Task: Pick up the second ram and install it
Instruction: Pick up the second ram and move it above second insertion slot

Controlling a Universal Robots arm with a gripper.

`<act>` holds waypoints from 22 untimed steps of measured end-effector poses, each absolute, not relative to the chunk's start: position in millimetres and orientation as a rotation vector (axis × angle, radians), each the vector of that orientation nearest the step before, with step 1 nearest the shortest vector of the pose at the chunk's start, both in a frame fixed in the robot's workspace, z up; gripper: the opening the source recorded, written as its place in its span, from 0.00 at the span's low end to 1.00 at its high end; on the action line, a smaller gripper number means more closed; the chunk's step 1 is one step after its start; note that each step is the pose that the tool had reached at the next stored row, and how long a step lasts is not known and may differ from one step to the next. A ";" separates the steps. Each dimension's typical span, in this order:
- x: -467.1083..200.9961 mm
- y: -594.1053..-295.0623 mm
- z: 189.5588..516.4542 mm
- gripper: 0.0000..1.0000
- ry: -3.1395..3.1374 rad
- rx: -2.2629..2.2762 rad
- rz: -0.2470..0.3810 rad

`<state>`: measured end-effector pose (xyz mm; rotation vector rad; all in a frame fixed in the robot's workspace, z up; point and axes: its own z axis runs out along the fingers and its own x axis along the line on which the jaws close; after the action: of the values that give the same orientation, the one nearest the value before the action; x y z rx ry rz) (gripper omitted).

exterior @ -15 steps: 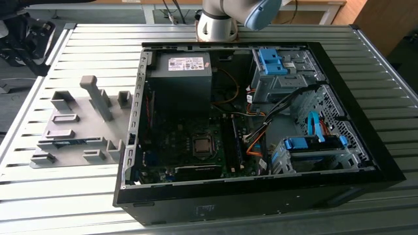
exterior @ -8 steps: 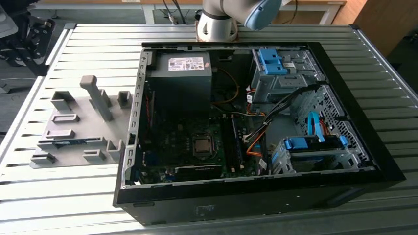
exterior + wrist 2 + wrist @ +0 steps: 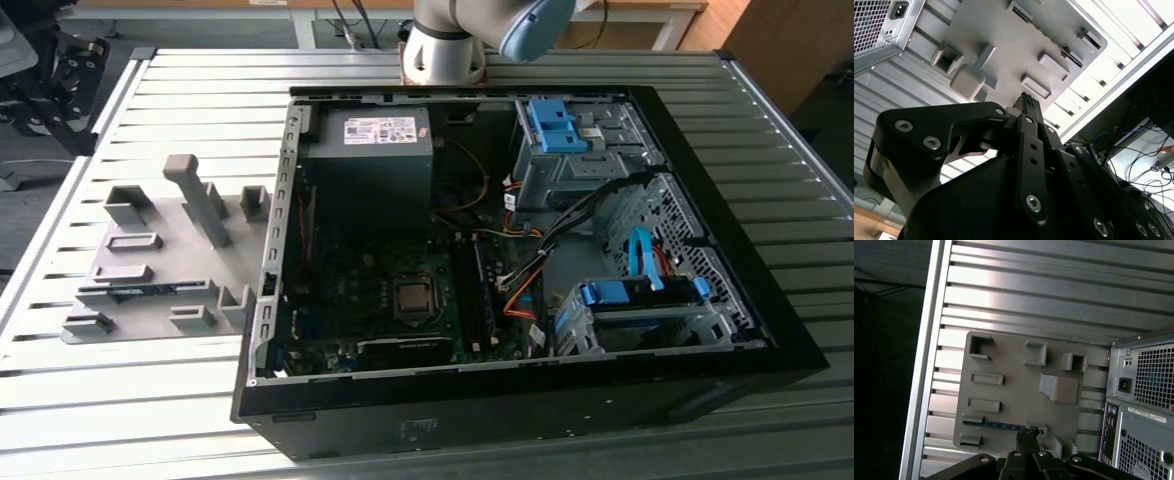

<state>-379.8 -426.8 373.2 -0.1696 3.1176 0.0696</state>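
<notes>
Ribbed aluminium tabletop (image 3: 174, 100) spans the whole scene. On it, the second ram (image 3: 999, 424) stands on edge in a slot of the grey holder plate (image 3: 1019, 395) (a thin blue strip, near that plate's front edge in the exterior view). Grey blocks (image 3: 1059, 388) crowd around it. The gripper (image 3: 1027, 431) hangs above the plate, fingers pressed together, pinching nothing. Beside the plate lies the open computer case (image 3: 534, 410), power supply (image 3: 367, 160) inside.

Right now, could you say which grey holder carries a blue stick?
The long two-bracket holder: the second ram lies in it; the others show only grey.
</notes>
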 end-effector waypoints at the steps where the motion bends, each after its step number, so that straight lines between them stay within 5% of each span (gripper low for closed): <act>1: -379.8 -426.8 373.2 0.11 3.118 -0.170 0.070; 22: -381.3 -428.1 373.2 0.11 3.108 -0.319 0.070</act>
<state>-381.3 -428.1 373.2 -0.3190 3.1081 0.0704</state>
